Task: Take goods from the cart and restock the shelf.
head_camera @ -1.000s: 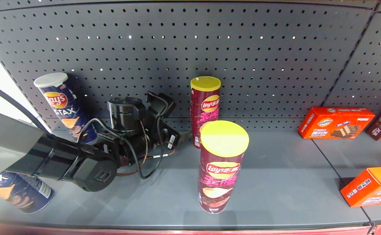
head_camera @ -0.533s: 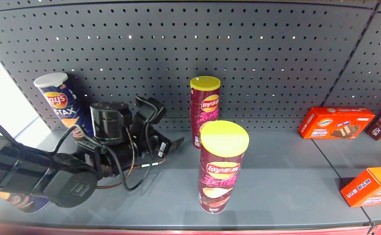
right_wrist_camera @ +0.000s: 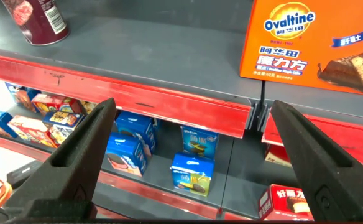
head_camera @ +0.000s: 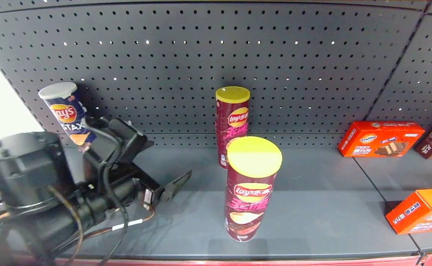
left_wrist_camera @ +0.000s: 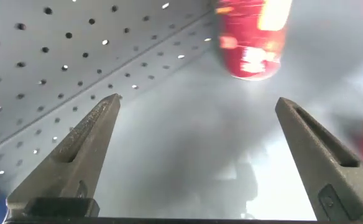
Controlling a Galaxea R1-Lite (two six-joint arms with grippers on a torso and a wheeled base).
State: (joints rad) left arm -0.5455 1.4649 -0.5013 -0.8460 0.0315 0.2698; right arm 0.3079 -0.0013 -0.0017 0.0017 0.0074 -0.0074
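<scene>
Left gripper (left_wrist_camera: 197, 99) spread wide, holding nothing, low over shelf (head_camera: 323, 207), beside upright front maroon chip can (head_camera: 251, 188). Placing step probably done, wrist view blurry. Next needs another item from cart.

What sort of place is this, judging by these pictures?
Probably a shop aisle, real or mock: a grey shelf with a perforated back panel holds upright chip cans and orange snack boxes, and under its red edge strip small blue boxes stand.
</scene>
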